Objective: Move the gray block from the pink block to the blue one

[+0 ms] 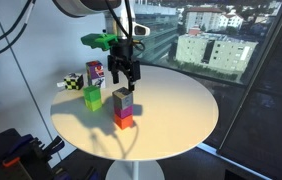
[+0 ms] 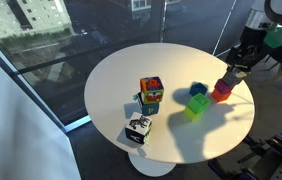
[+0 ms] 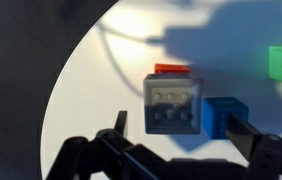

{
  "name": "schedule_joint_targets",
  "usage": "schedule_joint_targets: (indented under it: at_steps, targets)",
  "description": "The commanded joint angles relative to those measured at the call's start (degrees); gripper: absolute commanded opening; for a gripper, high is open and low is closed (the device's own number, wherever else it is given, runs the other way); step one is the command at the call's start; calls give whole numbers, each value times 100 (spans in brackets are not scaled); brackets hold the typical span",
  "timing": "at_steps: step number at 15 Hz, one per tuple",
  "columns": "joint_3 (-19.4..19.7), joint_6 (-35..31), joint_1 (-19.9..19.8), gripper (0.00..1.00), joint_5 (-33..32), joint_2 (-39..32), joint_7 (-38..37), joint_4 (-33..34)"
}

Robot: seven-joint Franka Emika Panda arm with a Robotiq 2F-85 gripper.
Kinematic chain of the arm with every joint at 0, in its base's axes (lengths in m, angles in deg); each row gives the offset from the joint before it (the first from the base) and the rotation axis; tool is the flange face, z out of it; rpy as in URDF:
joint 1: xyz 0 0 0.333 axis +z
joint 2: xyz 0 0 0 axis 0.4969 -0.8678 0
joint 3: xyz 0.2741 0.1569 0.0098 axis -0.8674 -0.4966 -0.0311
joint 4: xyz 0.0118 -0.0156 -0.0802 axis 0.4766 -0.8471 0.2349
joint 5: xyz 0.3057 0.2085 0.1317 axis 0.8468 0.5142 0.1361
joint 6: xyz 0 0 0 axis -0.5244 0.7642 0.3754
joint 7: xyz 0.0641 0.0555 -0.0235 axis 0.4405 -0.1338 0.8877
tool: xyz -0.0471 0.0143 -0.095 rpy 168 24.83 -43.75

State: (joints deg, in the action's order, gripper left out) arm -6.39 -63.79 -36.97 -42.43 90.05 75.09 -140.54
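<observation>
The gray block (image 1: 123,98) sits on top of a small stack, on the pink block (image 1: 124,110), which rests on a red-orange cube (image 1: 126,122). The stack also shows in an exterior view (image 2: 222,91). In the wrist view the gray block (image 3: 171,104) fills the middle, with a red-orange edge (image 3: 171,69) showing past it; the pink block is hidden there. The blue block (image 3: 221,115) stands right beside the stack, and also shows in an exterior view (image 2: 198,91). My gripper (image 1: 124,80) (image 3: 181,138) hangs open and empty just above the gray block.
A green cube (image 1: 92,97) (image 2: 195,108) lies near the stack. Two multicoloured printed cubes, one on the other, and a black-and-white cube (image 1: 71,82) (image 2: 138,128) stand farther off. The round white table (image 1: 181,110) has its edge close to the stack (image 2: 243,110).
</observation>
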Motion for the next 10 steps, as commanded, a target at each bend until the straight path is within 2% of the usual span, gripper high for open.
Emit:
schedule_joint_targets:
  at_steps: [1,10]
  targets:
    - [-17,-130,3,100,-135,-44,-9,-32]
    - [-45,-161,43,100,-197,-167,-27,-71]
